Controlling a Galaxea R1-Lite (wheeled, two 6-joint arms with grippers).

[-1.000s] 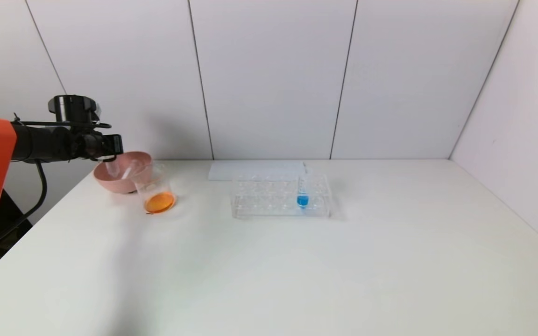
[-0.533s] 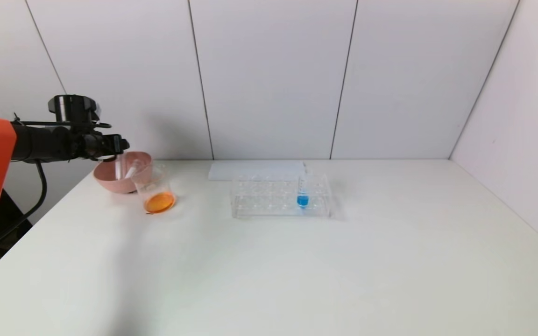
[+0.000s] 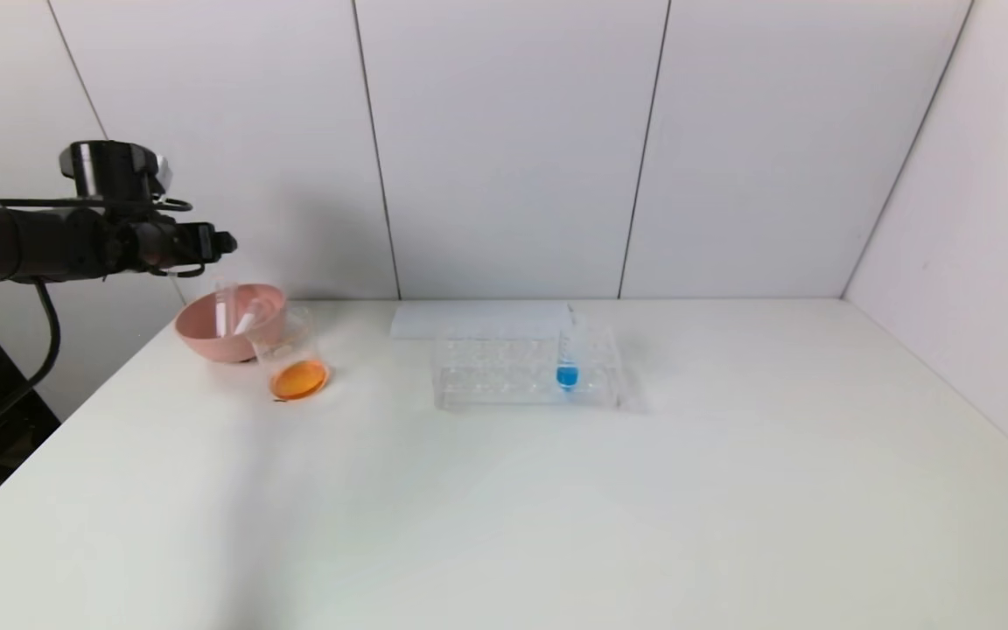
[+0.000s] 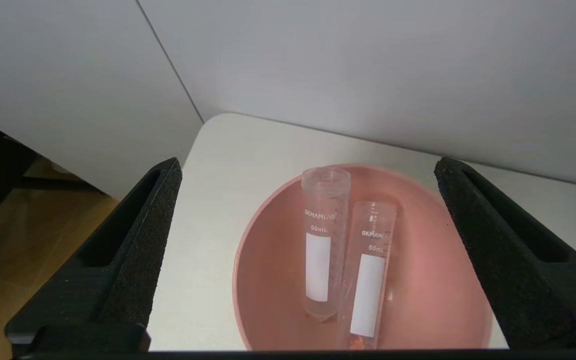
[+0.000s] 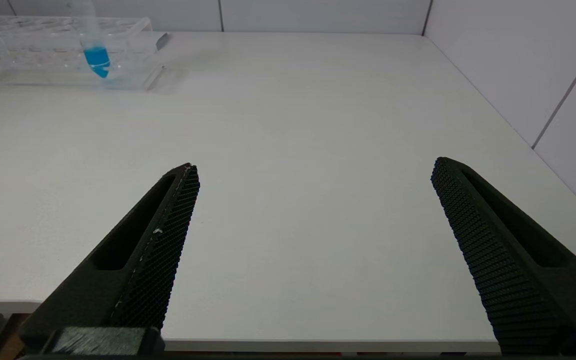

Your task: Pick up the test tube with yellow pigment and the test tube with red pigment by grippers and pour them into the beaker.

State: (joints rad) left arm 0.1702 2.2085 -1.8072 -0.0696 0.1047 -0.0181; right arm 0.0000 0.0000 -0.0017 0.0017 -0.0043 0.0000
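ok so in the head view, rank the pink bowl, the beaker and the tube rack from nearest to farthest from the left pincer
1. Pink bowl: just below the open left pincer, at the table's far left, with two emptied tubes in it.
2. Beaker: touching or nearly touching the bowl on its right, holding orange liquid.
3. Tube rack: mid-table, well to the right, with the blue tube standing in it.

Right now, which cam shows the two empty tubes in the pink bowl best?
Left wrist view: both tubes lean inside the pink bowl, labels readable. Head view shows them only faintly. Right wrist view misses them.
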